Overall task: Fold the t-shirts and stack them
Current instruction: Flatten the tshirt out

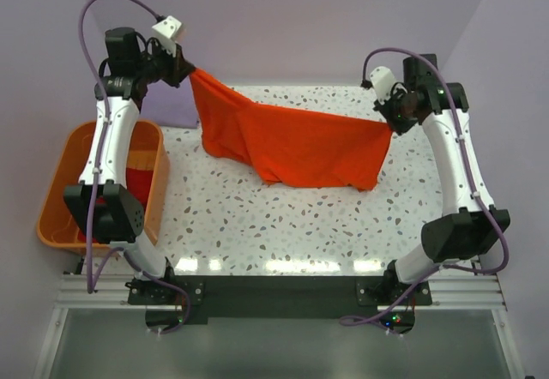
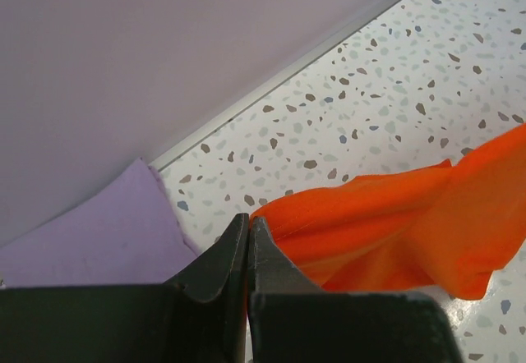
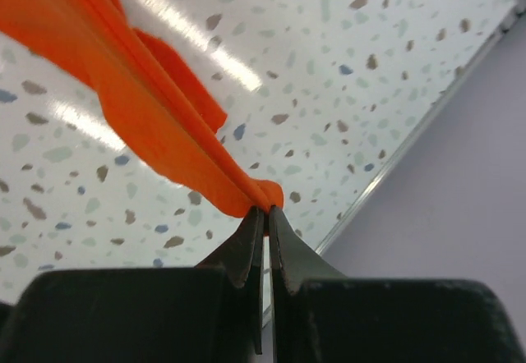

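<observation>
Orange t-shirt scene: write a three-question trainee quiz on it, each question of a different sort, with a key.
1. True or false: the orange t-shirt lies folded flat on the table.
2. Multiple choice: what is the left pincer shut on? A) an edge of the orange t-shirt B) the lavender cloth C) nothing
3. Fill in: the darker red cloth lies inside the ____.

Key
1. False. It is unfolded and held up between the left pincer and the right pincer.
2. A.
3. The orange tub.
</observation>
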Tool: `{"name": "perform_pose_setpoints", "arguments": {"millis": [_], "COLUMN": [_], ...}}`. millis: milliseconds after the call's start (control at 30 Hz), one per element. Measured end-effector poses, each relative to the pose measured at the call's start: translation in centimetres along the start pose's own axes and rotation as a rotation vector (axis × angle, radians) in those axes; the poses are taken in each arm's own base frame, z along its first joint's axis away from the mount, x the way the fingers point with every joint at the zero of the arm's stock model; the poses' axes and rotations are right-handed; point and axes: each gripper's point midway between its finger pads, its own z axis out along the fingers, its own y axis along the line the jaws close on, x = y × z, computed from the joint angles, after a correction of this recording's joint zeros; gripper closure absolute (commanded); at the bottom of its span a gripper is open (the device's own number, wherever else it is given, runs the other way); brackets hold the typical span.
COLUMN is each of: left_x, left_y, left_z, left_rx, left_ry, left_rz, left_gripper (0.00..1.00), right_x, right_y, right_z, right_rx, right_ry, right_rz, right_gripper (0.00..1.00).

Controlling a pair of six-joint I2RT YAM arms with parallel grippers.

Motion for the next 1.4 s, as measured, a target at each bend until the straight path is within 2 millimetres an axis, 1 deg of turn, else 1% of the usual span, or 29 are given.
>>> {"name": "perform_pose_setpoints", "arguments": {"millis": [67,133,267,367,467,533,600,667,733,833,933,1000,1067,1233,1267,1300,1367,1400], "left_x": [-1.1,-2.6,-6.6,-8.9,-10.8,-11.8,-13.0,-14.3,-15.7,-18.3,-21.1,-22.5,-23.3,-24.0,-24.0,-24.1,-24.6,-24.9], "left_y": [0.1,0.3,0.8,0.8,0.5,0.4,0.5,0.9,0.9,0.1,-1.8,-3.6,-5.5,-9.5,-9.9,-10.5,-11.6,-11.9], "left_z": [-0.2,-0.5,-1.1,-1.4,-1.6,-1.8,-2.4,-3.7,-5.8,-10.1,-15.3,-18.9,-22.2,-28.8,-29.5,-30.7,-32.9,-33.6], "left_rx": [-0.007,-0.019,-0.046,-0.058,-0.081,-0.106,-0.147,-0.207,-0.273,-0.366,-0.445,-0.481,-0.511,-0.573,-0.581,-0.595,-0.624,-0.636], "left_ry": [-0.021,-0.055,-0.161,-0.227,-0.279,-0.306,-0.338,-0.377,-0.421,-0.51,-0.621,-0.695,-0.764,-0.882,-0.892,-0.91,-0.941,-0.952], "left_rz": [0.009,0.022,0.058,0.08,0.098,0.111,0.126,0.148,0.185,0.26,0.338,0.382,0.427,0.516,0.525,0.539,0.566,0.579], "left_gripper": [1.0,1.0,1.0,1.0,1.0,1.0,1.0,1.0,1.0,1.0,1.0,1.0,1.0,1.0,1.0,1.0,1.0,1.0], "right_x": [-1.0,-2.2,-4.7,-6.9,-9.3,-10.8,-12.1,-12.9,-13.3,-13.4,-12.6,-11.7,-10.8,-7.6,-7.0,-6.4,-5.3,-4.8], "right_y": [-2.0,-4.0,-7.8,-10.3,-12.9,-14.2,-15.3,-15.9,-16.1,-15.9,-14.9,-13.9,-12.9,-9.7,-9.0,-8.5,-7.5,-7.0], "right_z": [-1.1,-1.9,-3.8,-5.9,-9.1,-11.5,-14.0,-16.1,-17.9,-20.9,-24.4,-26.9,-29.5,-36.7,-38.1,-39.3,-41.4,-42.4], "right_rx": [0.068,0.144,0.32,0.448,0.577,0.645,0.713,0.76,0.793,0.838,0.887,0.917,0.949,1.034,1.052,1.07,1.11,1.132], "right_ry": [-0.048,-0.099,-0.207,-0.307,-0.424,-0.5,-0.577,-0.644,-0.693,-0.759,-0.831,-0.876,-0.924,-1.05,-1.074,-1.091,-1.119,-1.13], "right_rz": [0.013,0.018,0.035,0.055,0.089,0.105,0.12,0.129,0.132,0.135,0.138,0.141,0.142,0.143,0.14,0.135,0.117,0.105], "right_gripper": [1.0,1.0,1.0,1.0,1.0,1.0,1.0,1.0,1.0,1.0,1.0,1.0,1.0,1.0,1.0,1.0,1.0,1.0]}}
